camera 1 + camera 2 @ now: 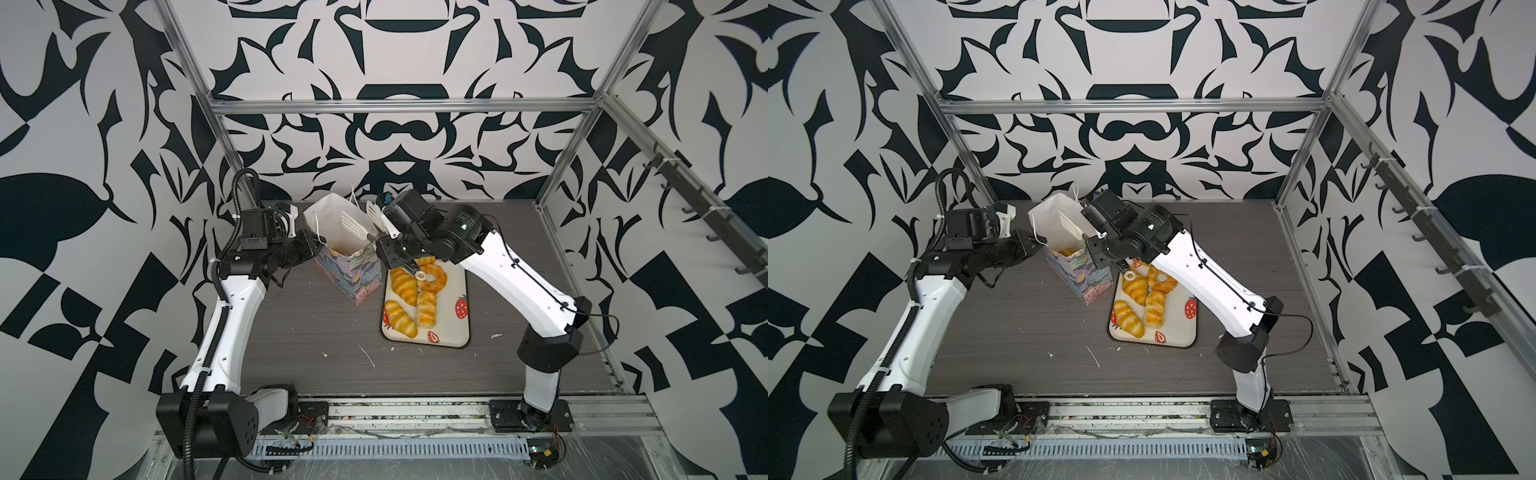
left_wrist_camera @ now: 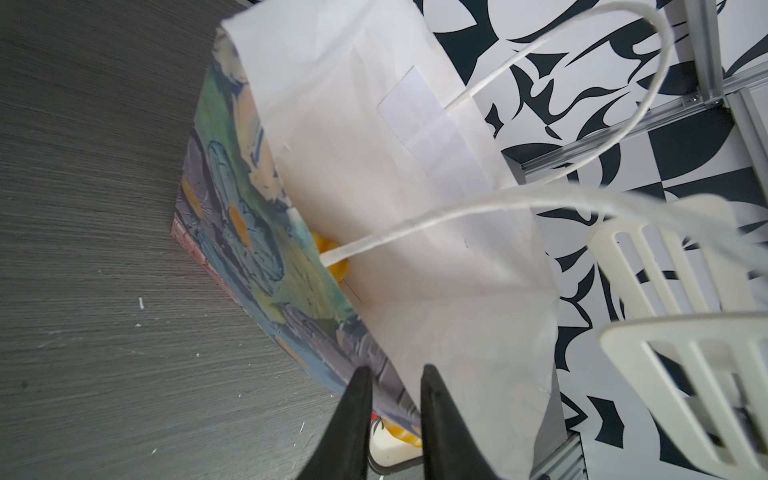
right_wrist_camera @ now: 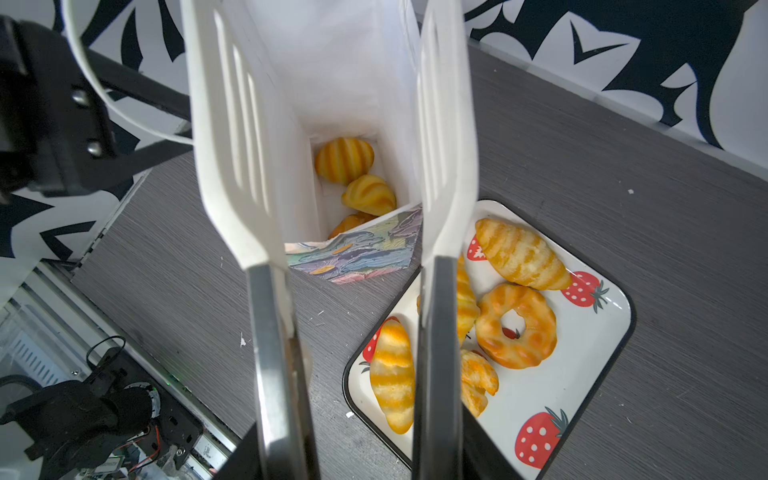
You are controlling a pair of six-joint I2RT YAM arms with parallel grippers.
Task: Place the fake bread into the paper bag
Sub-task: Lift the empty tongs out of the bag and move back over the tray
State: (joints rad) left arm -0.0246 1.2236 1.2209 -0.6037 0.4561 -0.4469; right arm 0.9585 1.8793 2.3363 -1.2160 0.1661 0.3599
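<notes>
Twin high downward views; both wrist cameras close to paper bag [image 2: 374,166]

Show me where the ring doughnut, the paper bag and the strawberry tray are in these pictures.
ring doughnut [image 3: 515,353]: right wrist view, on its glazed band beside the hole.
paper bag [image 1: 349,274]: a top view, on its printed outer wall.
strawberry tray [image 3: 582,365]: right wrist view, on bare cream floor.

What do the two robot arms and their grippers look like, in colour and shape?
Both arms have white shell links with black joints. The left arm carries a thick black ribbed hose tied with white straps; the right arm has a thin black cable. The left gripper has black tapering fingers.
</notes>
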